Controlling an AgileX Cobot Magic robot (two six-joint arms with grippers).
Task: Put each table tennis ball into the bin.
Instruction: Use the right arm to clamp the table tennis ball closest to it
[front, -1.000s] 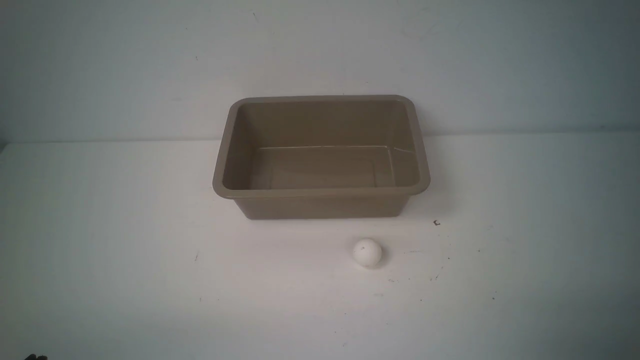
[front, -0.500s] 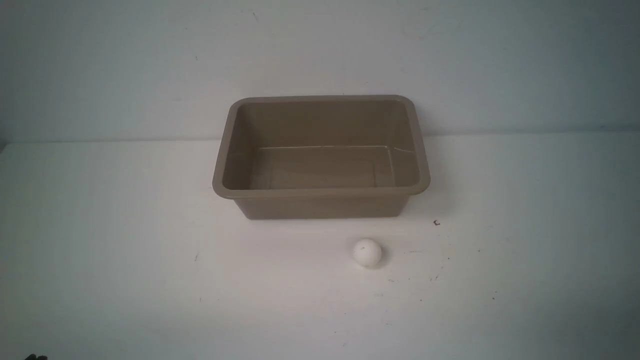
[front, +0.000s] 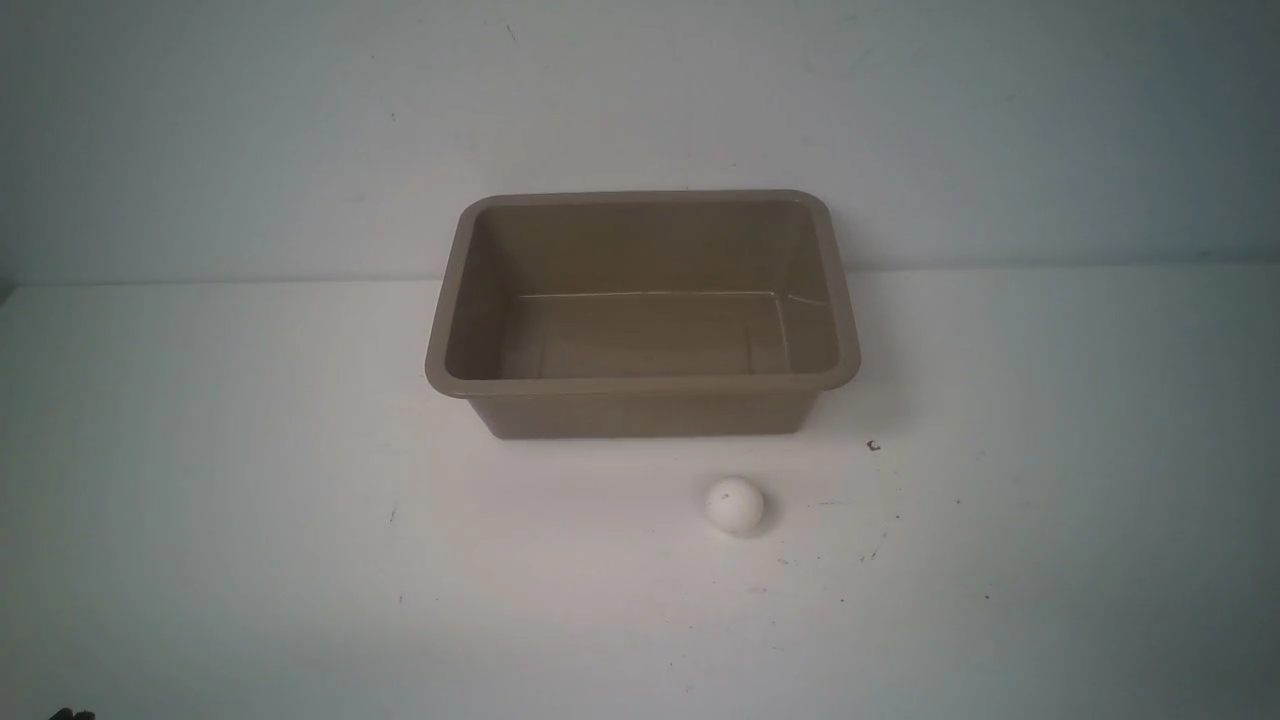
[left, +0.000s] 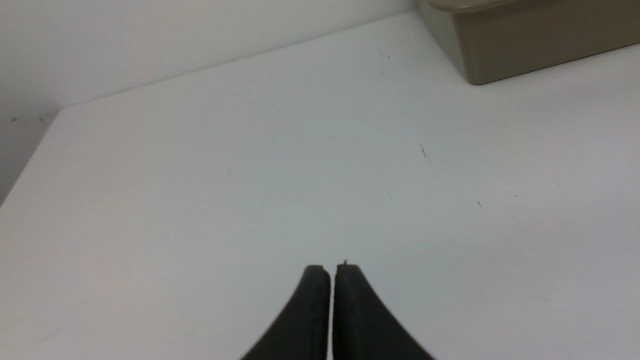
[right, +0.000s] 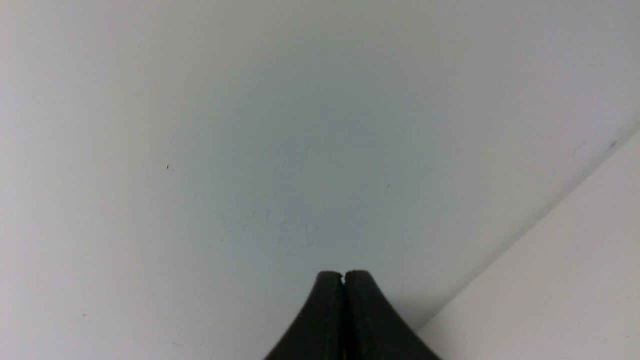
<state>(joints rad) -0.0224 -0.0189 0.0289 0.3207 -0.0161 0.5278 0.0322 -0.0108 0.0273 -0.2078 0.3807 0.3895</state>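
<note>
Left claw (left: 332, 267) was clenched, tips together with only a hairline slit between them, gripping nothing, and pointed across bare white tabletop (left: 200, 200). A corner of the bin (left: 525, 50) showed well apart from the tips in that wrist view. Right claw (right: 343, 274) was clenched too, tips pressed together and holding nothing; its wrist view gave only plain pale surfaces.

In the front view the table tennis ball (front: 735, 503) sat on the tabletop (front: 250, 500), outside the bin and free of both claws, with a tiny dark mark on its upper side. A dark speck (front: 873, 446) lay on the tabletop at 2 o'clock from the ball. The bin (front: 640, 385) stood upright near the ball at its 11 o'clock, not touching it, opening up and floor bare. The wall (front: 640, 100) rose just past the bin at 12 o'clock.
</note>
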